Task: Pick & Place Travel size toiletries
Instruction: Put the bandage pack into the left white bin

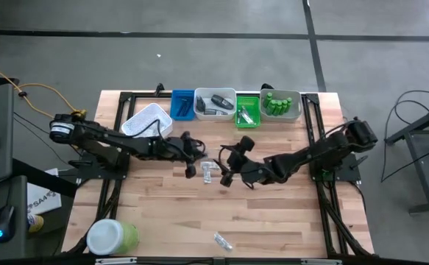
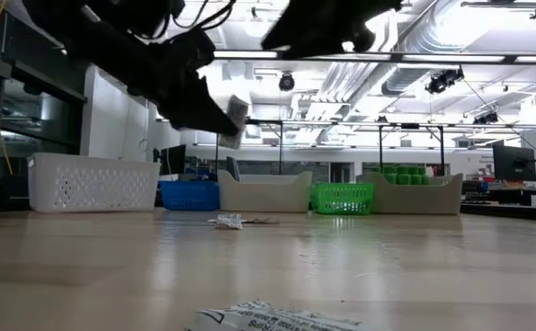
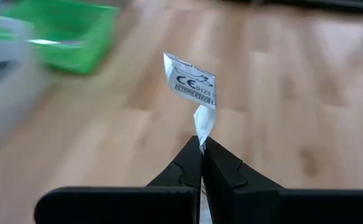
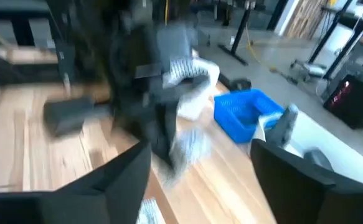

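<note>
the wooden table [image 1: 273,213] has trays along its far edge. the left gripper [image 3: 201,144] hangs over the middle of the table, with its jaws pinched tight on a corner of a small silvery sachet [image 3: 190,79]. the right gripper [image 4: 200,155] is just beside it, jaws apart and holding nothing. another sachet [image 1: 209,172] lies flat below. the held sachet could slip out, because only a tiny corner is caught.
</note>
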Available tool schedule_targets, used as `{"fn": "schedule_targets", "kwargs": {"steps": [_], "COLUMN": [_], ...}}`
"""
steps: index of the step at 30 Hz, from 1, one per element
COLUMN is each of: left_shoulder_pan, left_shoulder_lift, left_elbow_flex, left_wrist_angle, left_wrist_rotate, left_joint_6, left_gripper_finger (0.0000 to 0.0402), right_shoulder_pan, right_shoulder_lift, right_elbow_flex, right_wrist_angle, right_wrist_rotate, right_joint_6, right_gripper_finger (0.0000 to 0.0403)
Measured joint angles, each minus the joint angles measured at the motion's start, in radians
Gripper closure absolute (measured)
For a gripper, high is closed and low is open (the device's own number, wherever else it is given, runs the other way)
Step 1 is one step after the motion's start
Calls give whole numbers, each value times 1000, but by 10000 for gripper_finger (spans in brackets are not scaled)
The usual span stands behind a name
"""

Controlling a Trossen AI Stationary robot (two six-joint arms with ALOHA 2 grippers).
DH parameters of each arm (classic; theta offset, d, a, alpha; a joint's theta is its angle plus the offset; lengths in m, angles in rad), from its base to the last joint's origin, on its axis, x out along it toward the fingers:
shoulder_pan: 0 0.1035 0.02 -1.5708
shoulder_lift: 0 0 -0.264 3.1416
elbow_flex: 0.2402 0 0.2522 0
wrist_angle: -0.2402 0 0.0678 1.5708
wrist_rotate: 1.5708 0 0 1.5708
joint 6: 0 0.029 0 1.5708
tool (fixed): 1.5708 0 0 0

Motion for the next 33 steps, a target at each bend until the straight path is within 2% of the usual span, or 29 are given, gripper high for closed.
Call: {"fn": "schedule_targets", "kwargs": {"steps": [3,5,9,11,14,18,22,27,33], "left_shoulder_pan": [0,0,6,27,94,202,295,381,407], "left_shoulder_lift": [-61,-113,-175,-186,-198,-193,-188,-189,-189], "left_elbow_flex": [30,62,142,182,207,209,209,209,209], "left_wrist_angle": [-162,-331,-670,-818,-1030,-1207,-1283,-1285,-1312], "left_wrist_rotate": [-161,-287,-531,-597,-597,-563,-499,-370,-355], "left_joint_6": [2,-11,-97,-172,-293,-446,-513,-494,-491], "left_gripper_finger": [401,401,401,401,401,401,401,399,361], "right_shoulder_pan": [8,7,18,19,19,18,19,19,19], "right_shoulder_lift": [-46,-51,-54,-54,-52,-52,-52,-52,-52], "right_elbow_flex": [-3,1,-3,0,-2,-2,-2,-2,-2], "right_wrist_angle": [-103,-122,-157,-168,-182,-182,-186,-190,-191], "right_wrist_rotate": [-8,-15,-15,-13,-13,-7,-8,-9,-9], "right_joint_6": [62,97,106,117,132,135,135,135,135], "right_gripper_finger": [108,93,81,81,81,89,97,103,105]}}
